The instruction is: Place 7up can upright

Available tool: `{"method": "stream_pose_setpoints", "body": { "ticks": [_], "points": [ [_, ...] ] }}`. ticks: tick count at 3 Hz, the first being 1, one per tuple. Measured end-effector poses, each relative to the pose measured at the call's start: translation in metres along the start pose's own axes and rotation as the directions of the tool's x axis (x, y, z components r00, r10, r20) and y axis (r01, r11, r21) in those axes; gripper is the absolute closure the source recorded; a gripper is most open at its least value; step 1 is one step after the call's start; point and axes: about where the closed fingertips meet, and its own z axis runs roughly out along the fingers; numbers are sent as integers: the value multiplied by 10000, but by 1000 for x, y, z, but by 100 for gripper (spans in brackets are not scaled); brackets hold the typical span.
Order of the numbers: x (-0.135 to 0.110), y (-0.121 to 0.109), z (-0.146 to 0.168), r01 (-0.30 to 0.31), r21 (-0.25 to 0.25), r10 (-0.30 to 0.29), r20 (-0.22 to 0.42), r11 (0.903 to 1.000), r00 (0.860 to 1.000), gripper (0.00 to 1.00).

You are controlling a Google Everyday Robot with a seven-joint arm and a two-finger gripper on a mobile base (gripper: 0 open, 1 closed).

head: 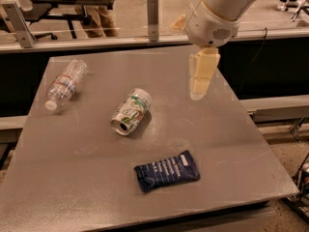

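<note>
The 7up can (pixel 131 112) lies on its side near the middle of the grey table (pixel 231 149), its silver top facing the front left. Its body is white and silver with green markings. My gripper (pixel 199 89) hangs down from the white arm above the table's right part, to the right of the can and well apart from it. Nothing is held in it.
A clear plastic water bottle (pixel 64 84) lies on its side at the back left. A dark blue snack packet (pixel 166 171) lies flat near the front edge. A rail with posts (pixel 152 12) runs behind the table.
</note>
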Motion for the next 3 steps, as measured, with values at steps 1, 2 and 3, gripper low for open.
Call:
{"method": "stream_pose_setpoints", "body": {
  "ticks": [1, 2, 3],
  "points": [
    [-43, -9, 44, 2400, -615, -2413, -146, 9688, 9703, 0],
    [-63, 3, 78, 4084, -1357, -4150, -233, 9027, 9095, 0],
    [-82, 25, 118, 5862, -2467, -6042, 35, 7717, 7968, 0]
  ]
}}
